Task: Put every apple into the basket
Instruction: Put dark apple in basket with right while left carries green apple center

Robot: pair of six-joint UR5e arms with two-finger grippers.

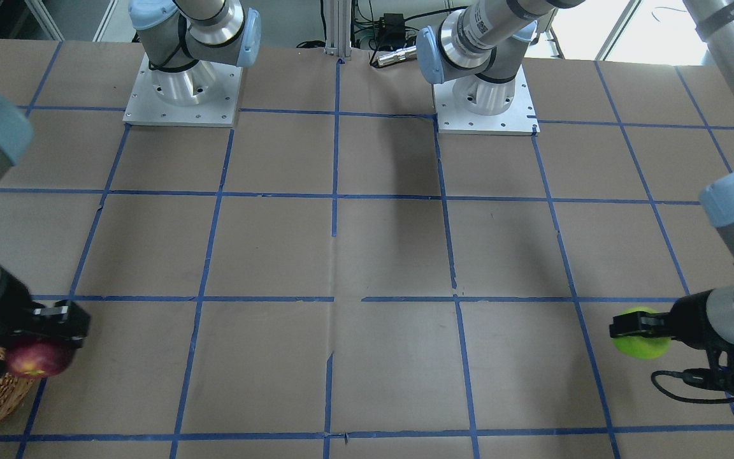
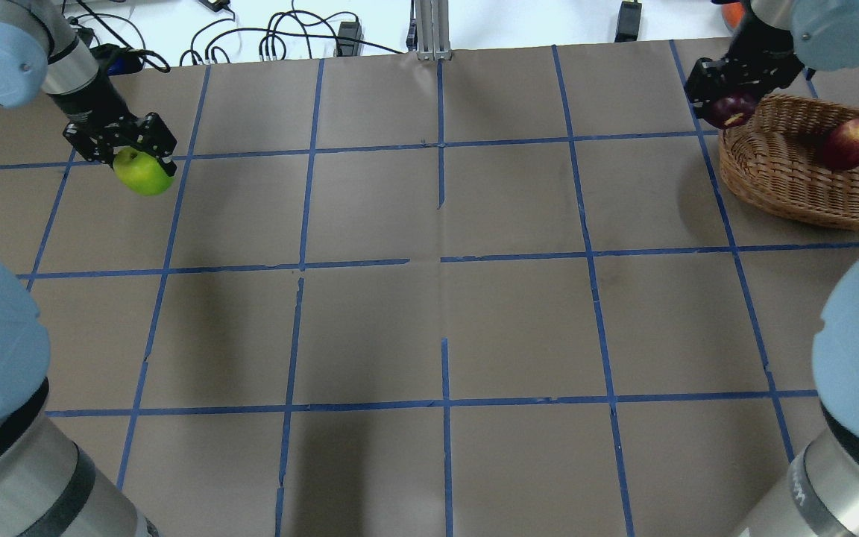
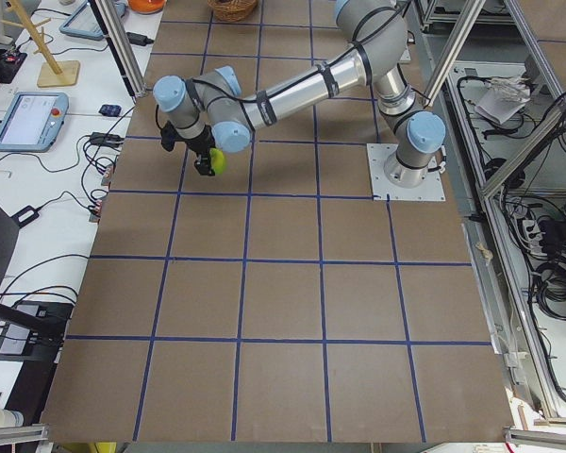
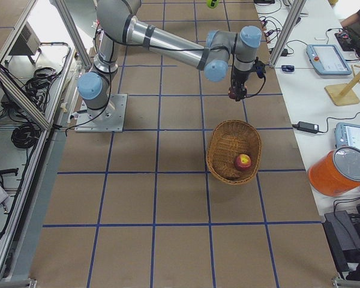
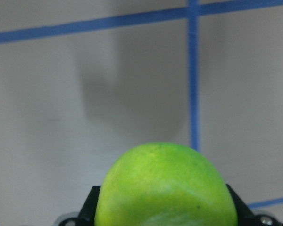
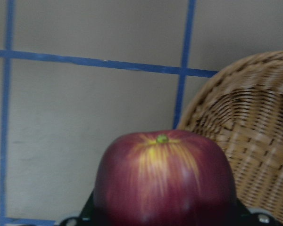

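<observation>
Overhead exterior: left hand point(image 2: 139, 158) clasps the green apple point(image 2: 144, 176).

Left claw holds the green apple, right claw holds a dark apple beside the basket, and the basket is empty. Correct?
No: the basket is not empty; one red apple lies in it, as the overhead view shows. The rest stands.

A robotics lab. The table point(image 3: 283, 302) wears brown paper gridded with blue tape point(image 2: 444, 403); metal mounting plates point(image 1: 220, 107) sit bolted toward twelve o'clock in the front-facing view. In the left view, a teach pendant point(image 3: 24, 121) lies at ten o'clock, cable bundles point(image 3: 557, 283) at three, aluminium framing point(image 3: 123, 42) at eleven.
</observation>
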